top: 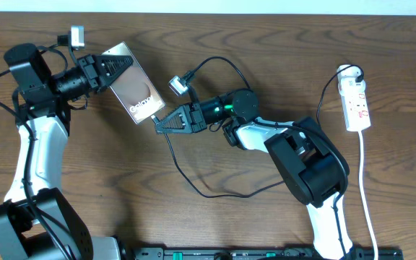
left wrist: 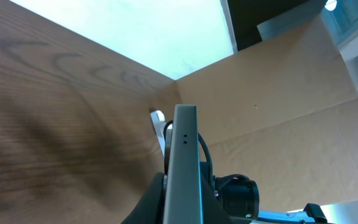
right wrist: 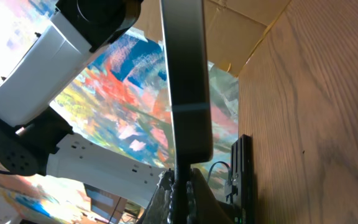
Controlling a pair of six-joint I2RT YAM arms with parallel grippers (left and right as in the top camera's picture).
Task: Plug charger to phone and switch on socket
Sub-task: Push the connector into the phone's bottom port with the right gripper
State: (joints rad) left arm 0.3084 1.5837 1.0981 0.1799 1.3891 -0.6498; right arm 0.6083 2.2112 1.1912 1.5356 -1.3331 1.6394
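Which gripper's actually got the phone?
The left gripper: it clamps the phone by one end. The right gripper sits at the opposite end, pinching the charger.

Wood table (top: 215, 29) bears the socket (top: 357, 105) and charger (top: 209, 196).

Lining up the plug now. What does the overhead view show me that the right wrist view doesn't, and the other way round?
Overhead only: the power strip at the far right of the table, the charger cable looping over the wood, and the phone's bronze face. Right wrist only: the phone edge-on, its end right above the right gripper fingertips. Both: the phone, the left gripper holding it, and the wooden tabletop.
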